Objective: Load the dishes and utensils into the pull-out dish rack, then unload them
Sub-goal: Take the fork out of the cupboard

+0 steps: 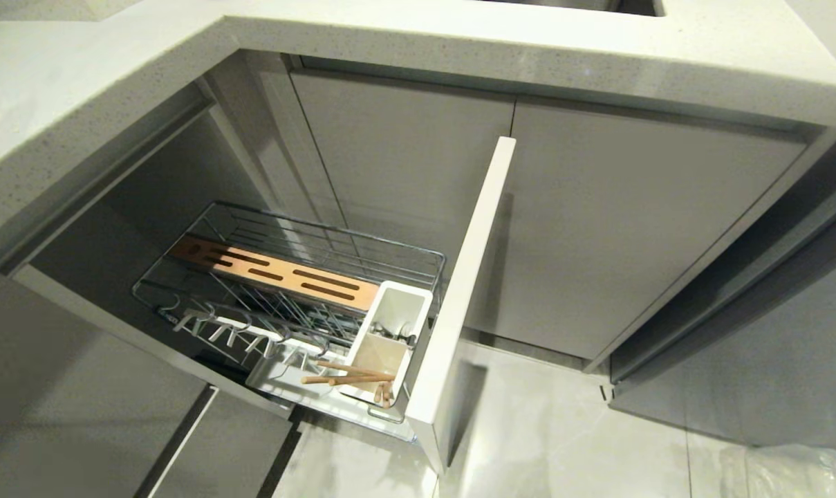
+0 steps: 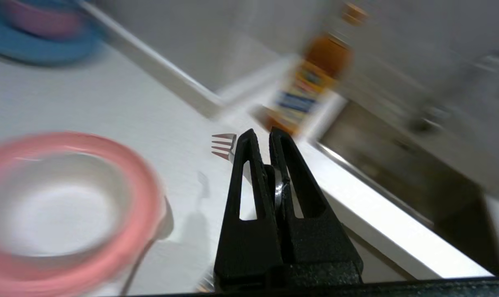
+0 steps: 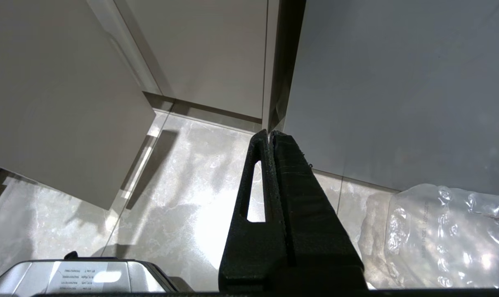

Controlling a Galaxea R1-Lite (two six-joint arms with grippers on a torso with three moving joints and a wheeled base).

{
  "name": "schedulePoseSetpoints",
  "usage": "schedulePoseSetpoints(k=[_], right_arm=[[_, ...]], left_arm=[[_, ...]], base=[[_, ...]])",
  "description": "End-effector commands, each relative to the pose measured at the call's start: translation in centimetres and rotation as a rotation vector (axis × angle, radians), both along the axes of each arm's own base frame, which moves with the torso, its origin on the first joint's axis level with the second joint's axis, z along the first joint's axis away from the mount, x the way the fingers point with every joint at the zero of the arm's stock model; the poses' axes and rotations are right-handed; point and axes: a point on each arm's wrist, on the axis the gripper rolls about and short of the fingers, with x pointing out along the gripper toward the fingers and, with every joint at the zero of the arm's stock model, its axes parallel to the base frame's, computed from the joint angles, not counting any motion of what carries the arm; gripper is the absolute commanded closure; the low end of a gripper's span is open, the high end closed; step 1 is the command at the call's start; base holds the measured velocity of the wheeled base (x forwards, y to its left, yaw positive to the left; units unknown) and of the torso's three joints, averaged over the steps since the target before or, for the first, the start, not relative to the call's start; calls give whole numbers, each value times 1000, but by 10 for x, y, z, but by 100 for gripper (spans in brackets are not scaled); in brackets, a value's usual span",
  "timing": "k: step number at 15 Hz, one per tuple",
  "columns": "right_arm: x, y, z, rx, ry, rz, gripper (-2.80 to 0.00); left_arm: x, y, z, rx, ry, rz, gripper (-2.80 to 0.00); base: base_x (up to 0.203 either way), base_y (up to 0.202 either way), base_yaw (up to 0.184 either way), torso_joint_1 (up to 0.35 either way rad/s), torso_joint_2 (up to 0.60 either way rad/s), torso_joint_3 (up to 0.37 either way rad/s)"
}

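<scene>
Nearest to us in the left wrist view, the left end effector [image 2: 261,136] has its two black fingers pressed together on a slim metal handle; fork tines [image 2: 224,146] stick out just beyond the fingertips, so what we see is a fork, not a spoon, and most of its handle is hidden between the fingers. It hangs above the white bench [image 2: 109,107], beside the cream-white bowl [image 2: 57,210], which sits inside the pink plate [image 2: 133,181]; both are smeared, and the plate is cut off by the frame edge. A blue plate [image 2: 39,49] holding a pink bowl [image 2: 39,18] lies farther off, an amber bottle [image 2: 311,82] stands by the sink [image 2: 398,165], and we cannot read its label. In the right wrist view the right end effector [image 3: 270,133] is closed on nothing, hanging above the floor [image 3: 183,198] near crumpled clear plastic [image 3: 439,231] and the cabinet doors [image 3: 398,82]. Neither arm shows in the head view. There the dish rack [image 1: 307,277] stands pulled out under the bench, its front panel [image 1: 459,297] edge-on to us. The wooden strip [image 1: 279,273] crosses the wire basket. The chopsticks [image 1: 348,373] lie tilted across the near end of the white caddy [image 1: 397,325]; what fills its far compartment we cannot make out.
</scene>
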Motion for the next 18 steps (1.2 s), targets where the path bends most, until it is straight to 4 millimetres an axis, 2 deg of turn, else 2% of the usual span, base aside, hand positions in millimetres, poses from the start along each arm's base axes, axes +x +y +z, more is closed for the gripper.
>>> schedulePoseSetpoints(k=[1, 2, 4, 8, 13, 15, 18], right_arm=[[0, 0, 0, 0, 1, 0, 0], [0, 0, 0, 0, 1, 0, 0], [0, 0, 0, 0, 1, 0, 0], [0, 0, 0, 0, 1, 0, 0], [0, 0, 0, 0, 1, 0, 0], [0, 0, 0, 0, 1, 0, 0], [0, 0, 0, 0, 1, 0, 0]], left_arm=[[7, 5, -1, 1, 21, 150, 0], [17, 9, -3, 15, 48, 232, 0], [48, 21, -11, 32, 79, 355, 0], [96, 37, -35, 65, 133, 438, 0], [121, 46, -38, 128, 49, 568, 0], [133, 49, -48, 160, 76, 603, 0], [138, 51, -55, 160, 107, 614, 0]], base=[[0, 0, 0, 0, 0, 0], [0, 0, 0, 0, 0, 0], [0, 0, 0, 0, 0, 0], [0, 0, 0, 0, 0, 0], [0, 0, 0, 0, 0, 0], [0, 0, 0, 0, 0, 0], [0, 0, 0, 0, 0, 0]])
